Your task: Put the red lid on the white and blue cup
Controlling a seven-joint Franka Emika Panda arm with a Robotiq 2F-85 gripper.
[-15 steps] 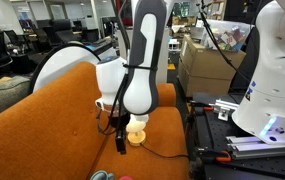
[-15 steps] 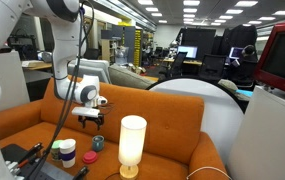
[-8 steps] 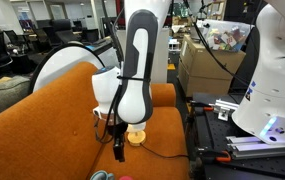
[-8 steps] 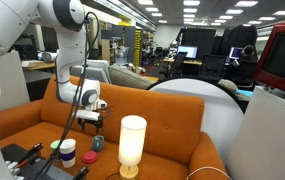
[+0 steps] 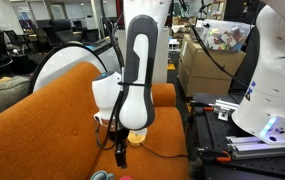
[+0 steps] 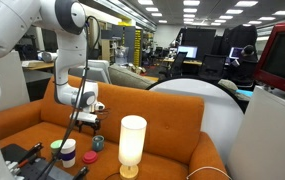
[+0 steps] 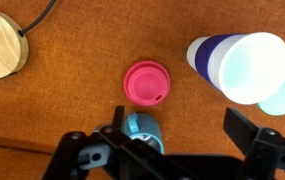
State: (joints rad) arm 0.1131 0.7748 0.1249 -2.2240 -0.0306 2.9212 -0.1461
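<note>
The red lid (image 7: 146, 82) lies flat on the orange sofa seat, top side up. It also shows as a small red disc in an exterior view (image 6: 89, 157). The white and blue cup (image 7: 237, 65) stands upright and open to the lid's right; it also shows in an exterior view (image 6: 68, 152). My gripper (image 7: 177, 138) is open and empty, hovering above the seat, with the lid just beyond its jaws. It hangs above the lid in an exterior view (image 6: 90, 121) and points down in an exterior view (image 5: 120, 150), where the lid's edge shows at the bottom.
A small blue cup (image 7: 140, 128) lies by one of my fingers. A white lamp (image 6: 132, 145) on a wooden base (image 7: 2, 45) stands on the sofa (image 6: 177, 120) beside the lid. A pale teal round thing (image 7: 284, 95) sits by the cup. Cables cross the seat.
My gripper has come down a little toward the sofa seat and the lid. It stays open. The lid, cup and lamp have not moved.
</note>
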